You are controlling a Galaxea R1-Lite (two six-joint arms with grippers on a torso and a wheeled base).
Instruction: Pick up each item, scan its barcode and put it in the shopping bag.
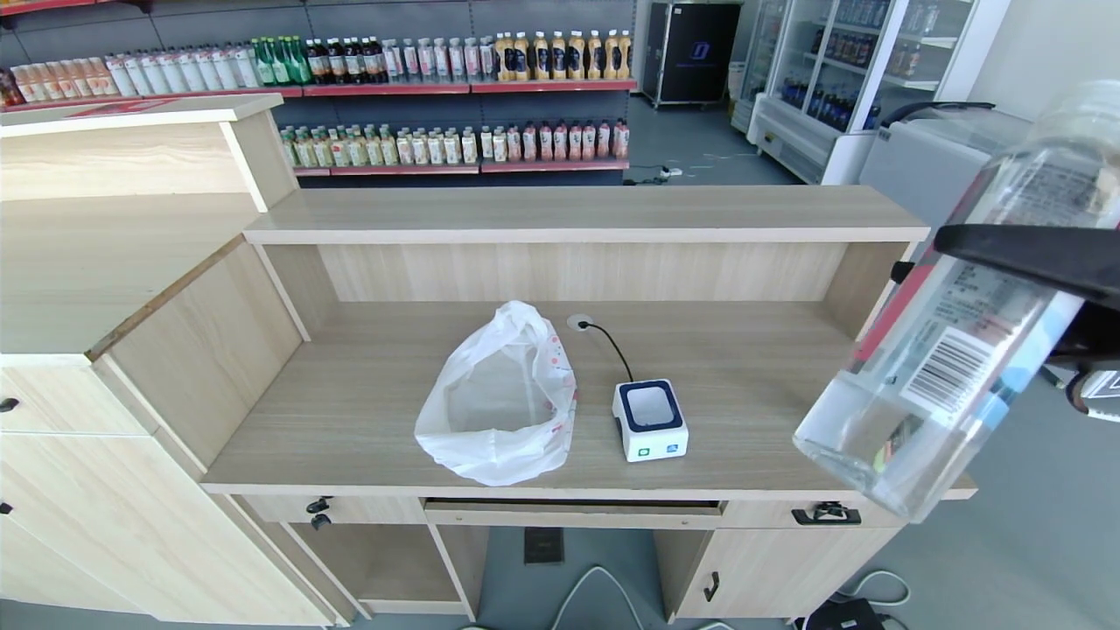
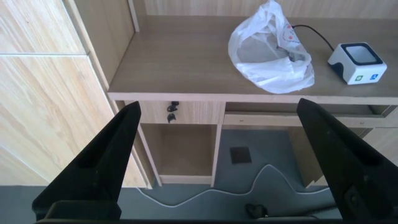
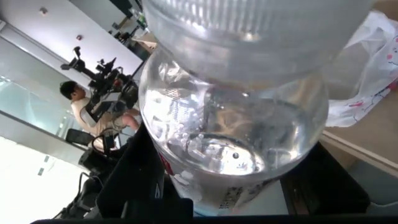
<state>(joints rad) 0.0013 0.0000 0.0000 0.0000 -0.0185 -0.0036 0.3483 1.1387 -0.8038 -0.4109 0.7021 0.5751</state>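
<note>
Right claw (image 1: 1054, 297) pinches tilted clear plastic bottle (image 1: 919, 394) past desk's (image 1: 744, 367) right edge. Left claw (image 2: 219, 104) spread, empty. White plastic bag (image 1: 499, 394), white scanner (image 1: 649, 420) at front edge.

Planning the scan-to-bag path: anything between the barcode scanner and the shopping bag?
Nothing: head view shows bare wooden desktop between the white plastic shopping bag and the white blue-rimmed scanner; its black cable runs behind.
</note>
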